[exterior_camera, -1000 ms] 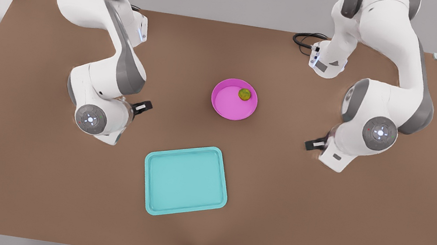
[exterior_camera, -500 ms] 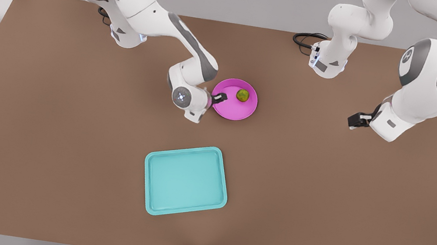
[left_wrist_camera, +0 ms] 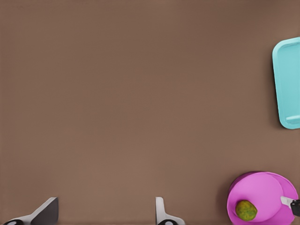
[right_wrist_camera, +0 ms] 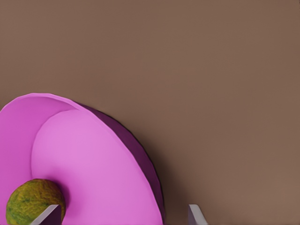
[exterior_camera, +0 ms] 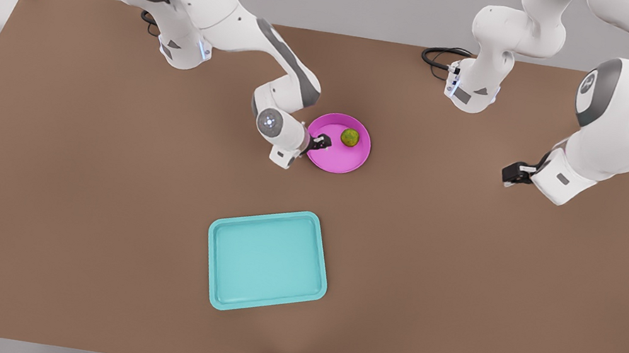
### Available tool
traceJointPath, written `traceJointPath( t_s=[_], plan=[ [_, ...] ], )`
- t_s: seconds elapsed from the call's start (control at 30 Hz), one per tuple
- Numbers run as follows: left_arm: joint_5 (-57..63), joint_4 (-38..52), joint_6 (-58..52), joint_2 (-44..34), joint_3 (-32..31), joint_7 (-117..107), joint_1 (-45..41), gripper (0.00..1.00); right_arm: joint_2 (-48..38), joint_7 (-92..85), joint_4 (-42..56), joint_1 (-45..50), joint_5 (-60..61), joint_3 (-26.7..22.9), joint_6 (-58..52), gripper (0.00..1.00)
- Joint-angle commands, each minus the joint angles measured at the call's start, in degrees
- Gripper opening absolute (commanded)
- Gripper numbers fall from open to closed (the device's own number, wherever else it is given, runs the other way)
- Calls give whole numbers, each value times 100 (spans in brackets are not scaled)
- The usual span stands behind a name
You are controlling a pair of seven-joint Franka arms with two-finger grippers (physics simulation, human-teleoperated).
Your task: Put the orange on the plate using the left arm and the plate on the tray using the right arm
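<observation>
The right gripper (exterior_camera: 320, 141) sits at the plate's (exterior_camera: 335, 158) rim on the front view's left side, its fingers (right_wrist_camera: 197, 215) spread wide with the rim running between them, not clamped on it. Its wrist view alone shows this straddle: one fingertip is inside the dish beside the orange (right_wrist_camera: 33, 202), the other outside over the table (right_wrist_camera: 211, 70). The front view shows only a dark tip overlapping the pink edge. The orange (exterior_camera: 350, 137) lies in the plate, towards its far side. The left gripper (exterior_camera: 512, 174) waits above bare table, well apart on the front view's right, fingers (left_wrist_camera: 161, 213) wide apart and holding nothing. Its wrist view takes in plate (left_wrist_camera: 262, 187), orange (left_wrist_camera: 246, 210) and a tray (left_wrist_camera: 287, 84) corner. The tray (exterior_camera: 267, 260) lies nearer the camera, well apart from the plate.
</observation>
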Motion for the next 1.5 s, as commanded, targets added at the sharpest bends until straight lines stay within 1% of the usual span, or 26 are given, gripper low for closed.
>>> traceJointPath(
  t_s=[0.0,0.27,0.4,0.43,0.47,0.5,0.57,0.67,0.8,0.87,0.9,1.0,1.07,1.1,1.17,1.3,1.4,1.47],
  plan=[
    [3,3,-21,-18,-1,331,-30,100,52,220,2,3,-44,-41,118,100],
    [3,3,-21,8,-1,331,-30,100,210,150,152,108,-52,-33,-506,100],
    [3,3,-21,8,-1,331,-30,100,228,150,213,108,-52,-33,-611,100],
    [12,3,-12,8,-1,331,-30,100,228,141,213,108,-52,-33,-646,94],
    [12,3,-21,8,-9,323,-30,100,236,141,213,99,-52,-33,-646,77],
    [12,3,-21,8,-9,323,-30,100,245,18,205,90,-52,-33,-646,67],
    [12,12,-21,8,-9,323,-30,100,254,9,213,55,-52,-33,-655,58],
    [12,3,-47,8,-9,296,-30,100,298,9,240,38,-61,-33,-717,53],
    [12,3,-47,8,-9,296,-30,100,474,-17,407,11,-61,-50,-796,52],
    [12,3,-47,8,-9,322,-30,100,509,-53,433,20,-61,-94,-796,41],
    [12,-5,-47,8,-9,323,-30,100,509,-53,468,20,-61,-94,-813,39],
    [12,3,-47,8,-9,323,-30,100,500,-44,556,11,-52,-103,-998,29],
    [21,3,-47,8,-9,305,-30,100,491,-70,591,2,-61,-103,-1007,25],
    [21,3,-47,-1,-9,296,-30,100,474,-79,600,-41,-61,-103,-1015,22],
    [21,3,-47,-1,-9,243,-30,100,439,-96,688,-112,-61,-94,-1262,21],
    [21,3,-100,-9,-18,235,-39,100,298,-281,916,-463,-52,-85,-1367,21],
    [21,12,-144,-27,-27,235,-39,100,254,-342,1400,-1104,-8,-85,-1648,21],
    [21,12,-144,-18,-36,235,-39,100,351,-579,1804,-1729,-17,-85,-1815,21]
  ],
)
